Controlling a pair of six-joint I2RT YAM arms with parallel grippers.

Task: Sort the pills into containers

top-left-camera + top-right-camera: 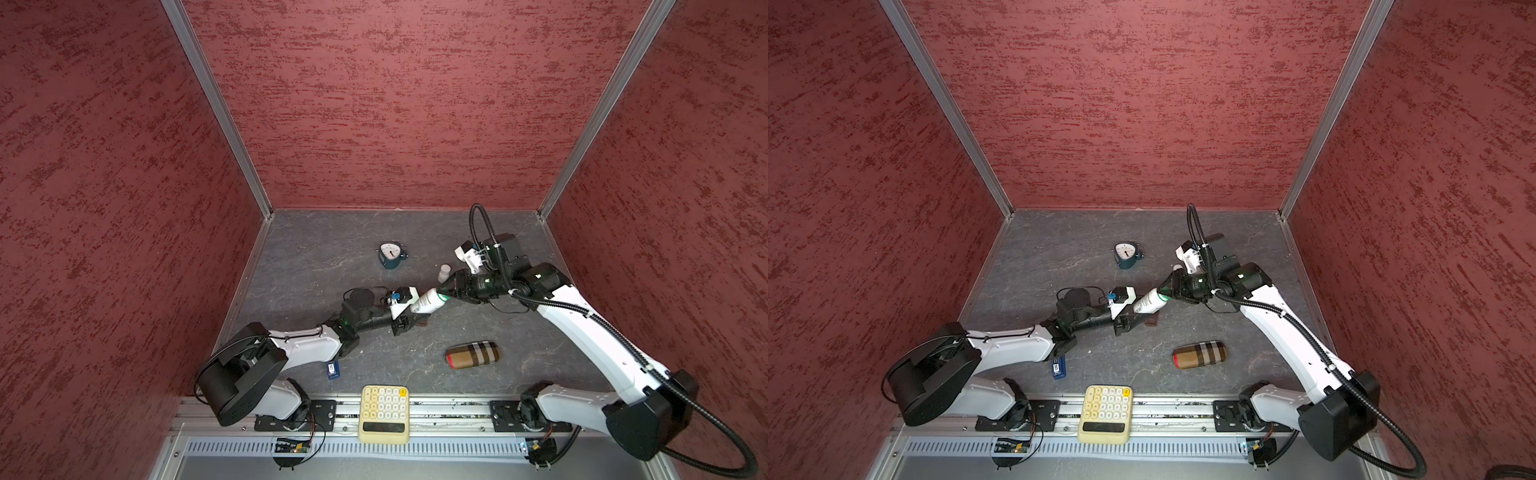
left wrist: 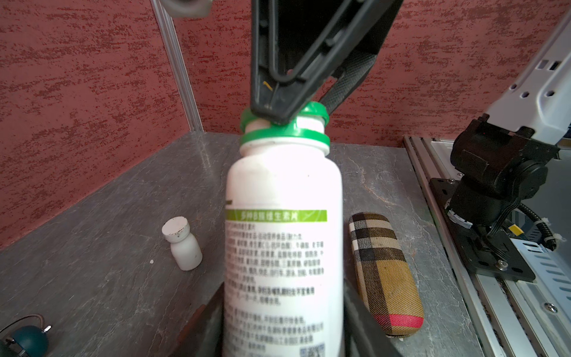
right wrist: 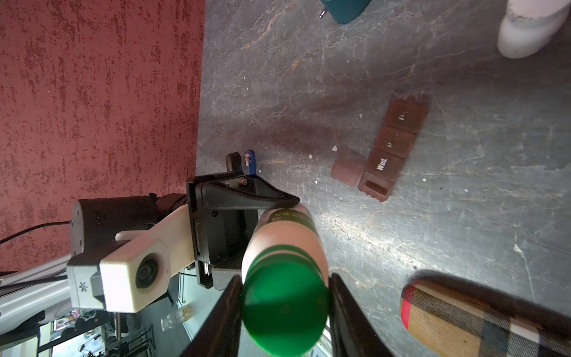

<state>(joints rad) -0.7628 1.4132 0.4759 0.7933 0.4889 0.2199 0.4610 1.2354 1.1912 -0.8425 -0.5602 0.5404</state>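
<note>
A large white bottle [image 1: 426, 302] [image 2: 284, 216] lies tilted above the table, and my left gripper [image 1: 405, 318] [image 2: 284, 309] is shut on its body. The bottle's green cap [image 3: 284, 312] [image 2: 312, 108] sits between the jaws of my right gripper [image 1: 446, 293] [image 3: 284, 293], which press on both of its sides. The containers [image 3: 392, 145], a dark-brown strip with white marks, lie on the table below the bottle. Its end compartment [image 3: 375, 187] stands open, with the lid [image 3: 347, 170] folded out. In both top views only one brown end [image 1: 1152, 322] shows past the left gripper. No pills are in view.
A small white capped bottle [image 1: 444, 273] [image 2: 182, 244] stands behind the right gripper. A tan plaid case [image 1: 471, 354] lies at the front right. A teal clock [image 1: 390, 253] is at the back, with a yellow calculator [image 1: 383, 413] on the front rail and a blue stick [image 1: 332, 370] near the left arm.
</note>
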